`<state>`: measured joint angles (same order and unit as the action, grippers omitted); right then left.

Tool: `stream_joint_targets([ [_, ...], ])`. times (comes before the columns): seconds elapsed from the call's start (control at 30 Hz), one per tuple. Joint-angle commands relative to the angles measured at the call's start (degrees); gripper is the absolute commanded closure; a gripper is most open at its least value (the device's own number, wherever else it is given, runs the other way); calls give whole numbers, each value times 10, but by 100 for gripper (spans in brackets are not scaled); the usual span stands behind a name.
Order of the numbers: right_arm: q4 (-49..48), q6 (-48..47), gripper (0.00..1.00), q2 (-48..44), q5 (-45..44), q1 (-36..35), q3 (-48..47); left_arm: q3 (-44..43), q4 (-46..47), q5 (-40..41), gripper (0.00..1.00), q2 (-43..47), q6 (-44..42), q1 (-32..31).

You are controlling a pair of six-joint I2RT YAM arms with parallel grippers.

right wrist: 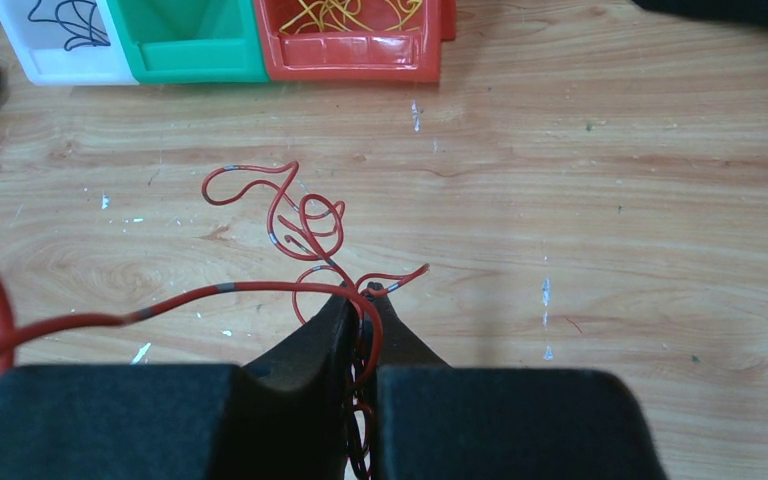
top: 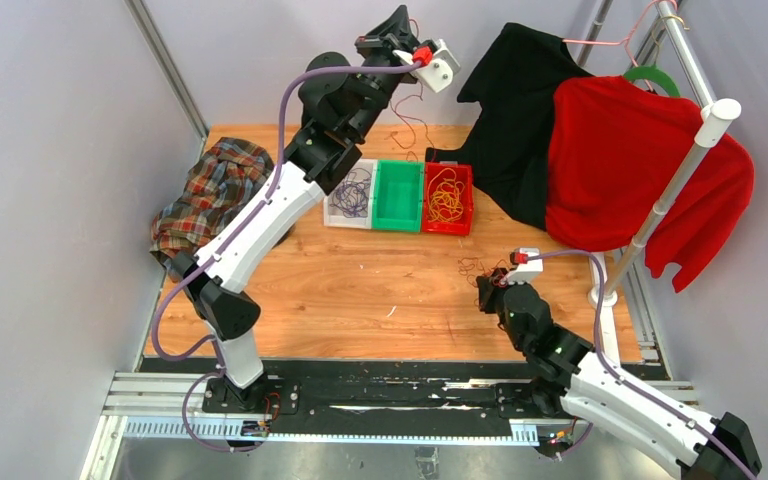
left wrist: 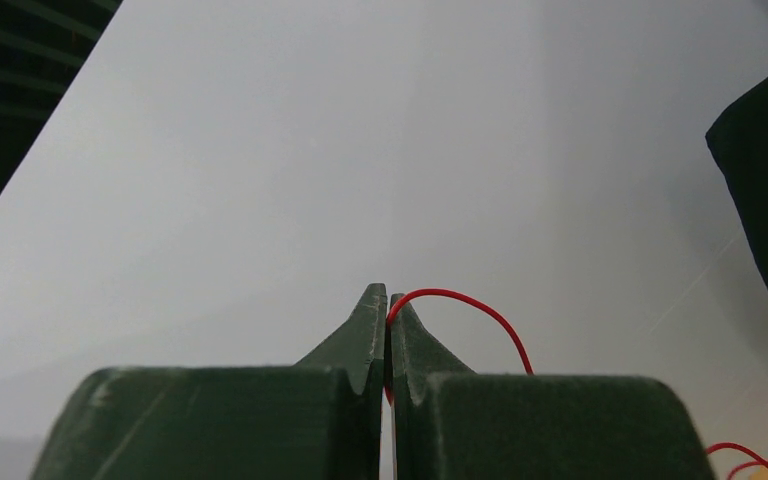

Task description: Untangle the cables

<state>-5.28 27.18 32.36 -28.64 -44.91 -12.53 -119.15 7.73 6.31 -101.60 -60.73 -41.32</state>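
Holding the red cable (left wrist: 460, 297) with both jaws closed on it: left jaws high at upper middle of the top view, right jaws low over the bench (right wrist: 610, 200) at right centre, pinching the tangle (right wrist: 305, 220). Judged to run steeply between them; loose curls ahead of right jaws, toward upper left. Nearer the tangle: right jaws. Counting three bins: white bin (right wrist: 70, 65) with purple cables (top: 352, 192), green bin (right wrist: 195, 40), red bin (right wrist: 350, 60) with yellow cables (top: 446, 197); red strands too twisted to count.

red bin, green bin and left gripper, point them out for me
red bin (top: 447, 229): top external view, on its near wall.
green bin (top: 397, 195): top external view, on its bare floor.
left gripper (left wrist: 388, 298): left wrist view, between fingertips shut on red cable (left wrist: 445, 292).
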Motion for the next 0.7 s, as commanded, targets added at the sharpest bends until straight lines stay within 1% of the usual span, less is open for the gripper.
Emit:
stream_joint_targets([
  [0.0, 22, -7, 99, -21, -17, 5, 13, -7, 30, -3, 100, -17, 3, 2],
  [0.17, 27, -6, 99, -25, -20, 5, 16, -37, 30, -2, 99, -32, 10, 2],
  [0.27, 26, -6, 99, -25, -21, 6, 16, -28, 29, -1, 100, -29, 16, 1],
  [0.5, 32, -6, 99, -19, -3, 6, 2, 38, 30, 4, 100, -6, 42, 1],
  [0.67, 92, -6, 99, -14, 36, 5, -36, 104, 37, 6, 99, 5, 43, 1],
])
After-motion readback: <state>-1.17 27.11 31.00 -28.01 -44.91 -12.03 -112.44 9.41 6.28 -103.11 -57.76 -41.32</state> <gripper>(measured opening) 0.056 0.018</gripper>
